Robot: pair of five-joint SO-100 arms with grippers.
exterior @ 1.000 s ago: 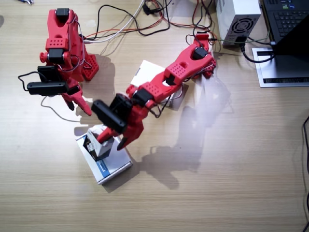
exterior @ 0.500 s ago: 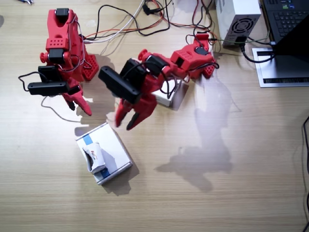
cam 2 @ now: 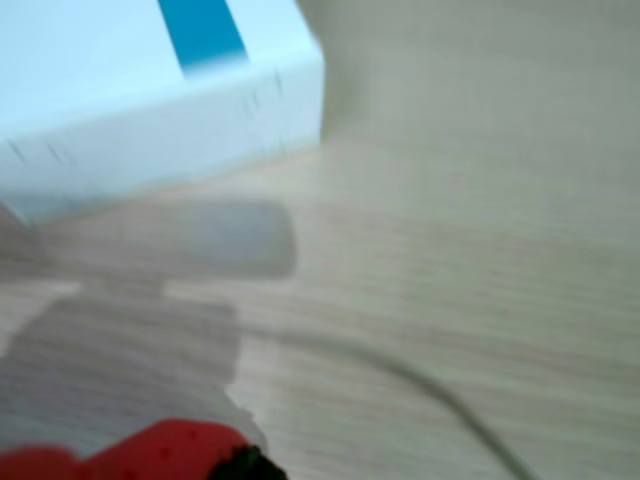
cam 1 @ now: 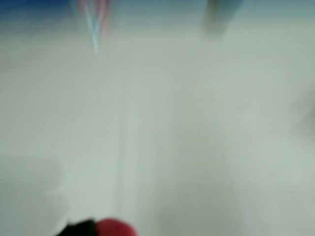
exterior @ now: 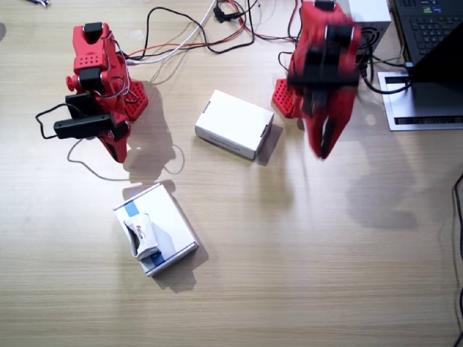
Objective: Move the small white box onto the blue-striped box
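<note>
The small white box (exterior: pixel 145 237) with a red logo rests on top of the blue-striped box (exterior: pixel 165 217), which lies flat at the front left of the table. No gripper touches either. My left gripper (exterior: pixel 322 141) hangs point-down far off at the back right, smeared by motion, with nothing in it. Beside its own base, my right gripper (exterior: pixel 116 147) points down with its fingers together, well behind the boxes. A wrist view shows a corner of the blue-striped box (cam 2: pixel 150 100) from the table; the other wrist view is a pale blur.
A larger plain white box (exterior: pixel 234 123) lies at mid-table between the arms. Tangled cables (exterior: pixel 195 32) run along the back edge. A grey power supply (exterior: pixel 362 29) and a laptop (exterior: pixel 430 43) stand at the back right. A thin cable (exterior: pixel 79 163) loops by the right arm.
My left gripper let go of the small white box on the blue-striped box, then swung back past the plain white box to the back right. The right arm shifted slightly.
</note>
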